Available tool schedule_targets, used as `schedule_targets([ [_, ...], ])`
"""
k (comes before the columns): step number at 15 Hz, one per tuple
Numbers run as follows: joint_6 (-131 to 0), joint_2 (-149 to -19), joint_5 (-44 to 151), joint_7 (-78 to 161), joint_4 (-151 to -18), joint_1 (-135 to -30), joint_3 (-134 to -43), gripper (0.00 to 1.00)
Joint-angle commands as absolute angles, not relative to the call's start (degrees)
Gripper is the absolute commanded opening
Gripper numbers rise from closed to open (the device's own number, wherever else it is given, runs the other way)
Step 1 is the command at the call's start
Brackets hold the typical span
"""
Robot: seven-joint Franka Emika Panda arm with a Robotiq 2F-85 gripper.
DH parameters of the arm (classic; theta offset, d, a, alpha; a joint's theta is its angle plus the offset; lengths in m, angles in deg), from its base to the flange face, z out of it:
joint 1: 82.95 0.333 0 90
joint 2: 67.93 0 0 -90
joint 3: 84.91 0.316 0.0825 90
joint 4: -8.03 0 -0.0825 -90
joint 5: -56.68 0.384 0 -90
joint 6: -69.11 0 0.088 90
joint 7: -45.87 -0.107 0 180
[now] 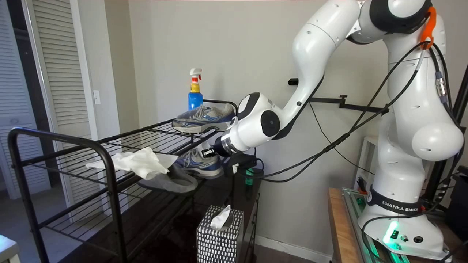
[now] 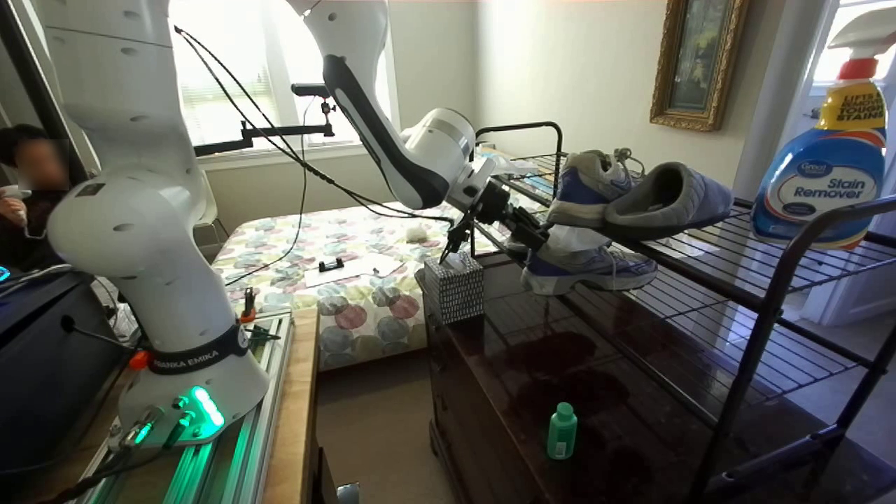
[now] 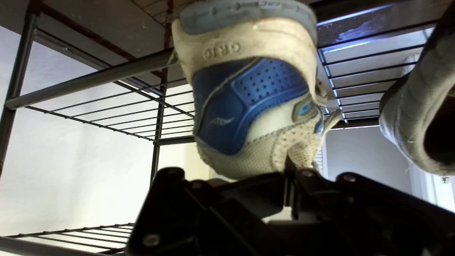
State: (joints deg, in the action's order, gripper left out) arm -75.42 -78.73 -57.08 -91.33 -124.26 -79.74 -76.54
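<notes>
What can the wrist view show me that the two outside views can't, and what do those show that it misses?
Only the wrist view shows the lettering on the shoe, which seems to read GRID, and the tiny dots in its blue panel.

Only the exterior views, both of them, show the white arm, a second shoe, the spray bottle, the tissue box and the green bottle.

All three share the shoe with the fingers right by it, a slipper and the rack.
</notes>
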Motion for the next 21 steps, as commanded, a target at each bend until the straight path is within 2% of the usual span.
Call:
schedule_targets([
  [1, -79.9, -77.1, -59.5, -93.4, -123.2, -81.2, -77.3, 0.00],
  [9, -98.6, -76.7, -56.0, -85.4, -120.1, -85.7, -80.5, 0.00],
  [17, -106.8, -73.6, -56.9, -83.5, -121.1, -87.8, -83.2, 0.00],
  [21, -115.1, -72.0, -58.4, -82.9, -121.4, -88.7, -83.9, 0.00],
])
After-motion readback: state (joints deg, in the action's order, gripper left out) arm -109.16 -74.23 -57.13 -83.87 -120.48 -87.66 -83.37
